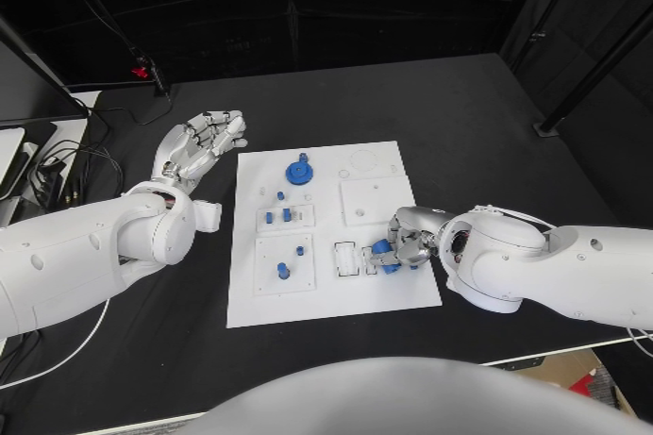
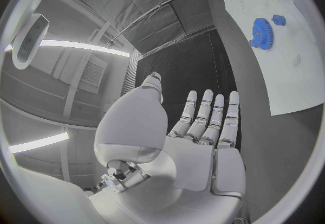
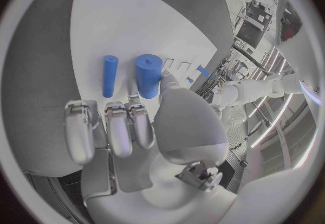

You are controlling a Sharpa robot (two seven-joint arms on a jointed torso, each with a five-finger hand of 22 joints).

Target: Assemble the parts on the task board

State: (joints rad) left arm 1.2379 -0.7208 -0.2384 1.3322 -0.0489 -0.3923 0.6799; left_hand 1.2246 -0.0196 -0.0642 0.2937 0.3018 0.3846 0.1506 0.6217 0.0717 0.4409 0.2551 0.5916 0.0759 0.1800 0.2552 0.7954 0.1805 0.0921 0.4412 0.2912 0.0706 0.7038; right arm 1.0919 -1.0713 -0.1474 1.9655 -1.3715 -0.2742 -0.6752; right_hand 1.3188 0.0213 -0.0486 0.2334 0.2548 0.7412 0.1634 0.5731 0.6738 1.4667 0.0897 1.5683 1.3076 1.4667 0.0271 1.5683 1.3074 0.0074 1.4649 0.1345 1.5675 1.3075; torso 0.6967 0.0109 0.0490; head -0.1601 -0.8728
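Black cloth covered the table (image 1: 477,114), with the white task board (image 1: 381,293) lying at its middle. Left of the board, the left hand (image 1: 202,141) hovered over the bare tabletop, fingers (image 2: 211,113) stretched out and apart, holding nothing. On the board, a blue gear (image 1: 298,174) sat near the far edge, and smaller blue parts (image 1: 283,270) stood in the recessed plates nearer the robot. At the board's right side the right hand (image 1: 403,239) reached down onto it, fingers curled beside a thick blue cylinder (image 3: 148,75) still standing on the board, not yet grasped. Just beside that cylinder, a thinner blue peg (image 3: 110,75) lay on the board, apart from the hand.
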